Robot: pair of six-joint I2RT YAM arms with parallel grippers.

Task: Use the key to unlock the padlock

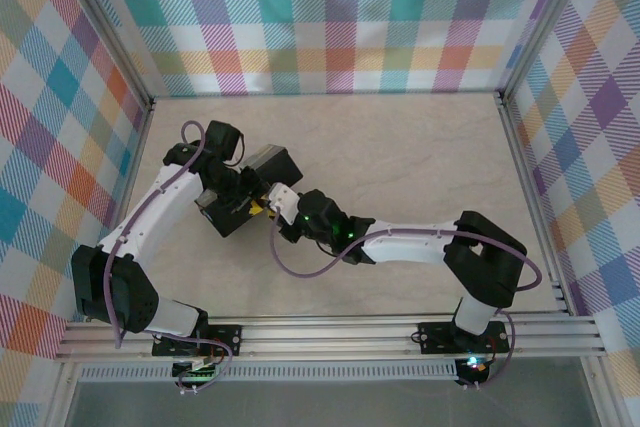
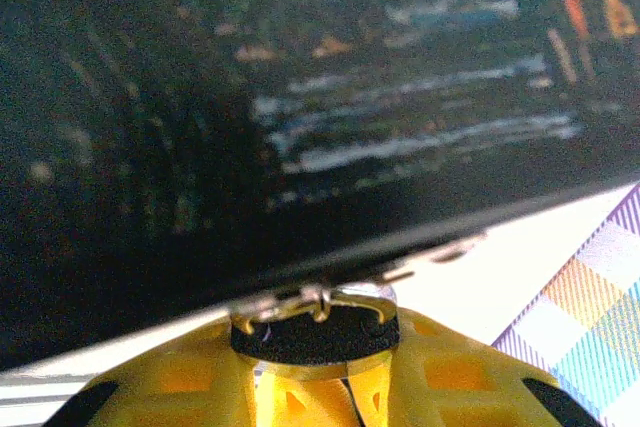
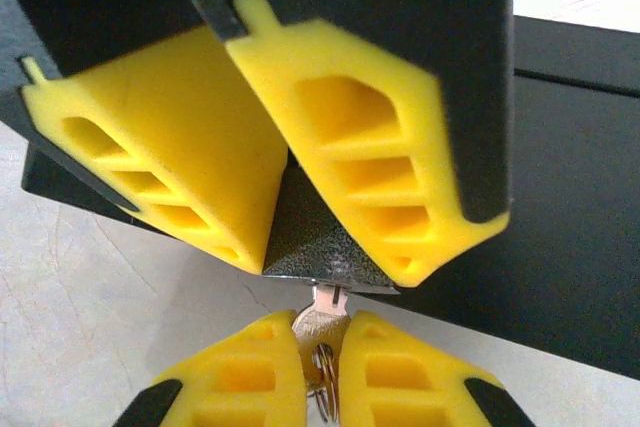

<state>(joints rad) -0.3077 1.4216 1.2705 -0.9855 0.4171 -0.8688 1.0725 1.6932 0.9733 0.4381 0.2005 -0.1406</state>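
R gripper (image 3: 322, 372) pinching the key (image 3: 322, 325) w/ tip touching bottom edge of the padlock (image 3: 308, 239), L gripper (image 2: 315, 392) squeezing its sides.

The 2 pincers meet left of the middle of the surface (image 1: 420, 147), the left pincer (image 3: 330, 263) reaching in from the left side and the right pincer (image 3: 320, 347) from the right side, tip facing tip. The padlock (image 3: 318, 242) sits clamped between the left pincer's 2 fingers, held in the air above the surface. The key (image 3: 322, 315) sits clamped between the right pincer's 2 fingers, directly before the padlock, its tip touching the padlock's end face.
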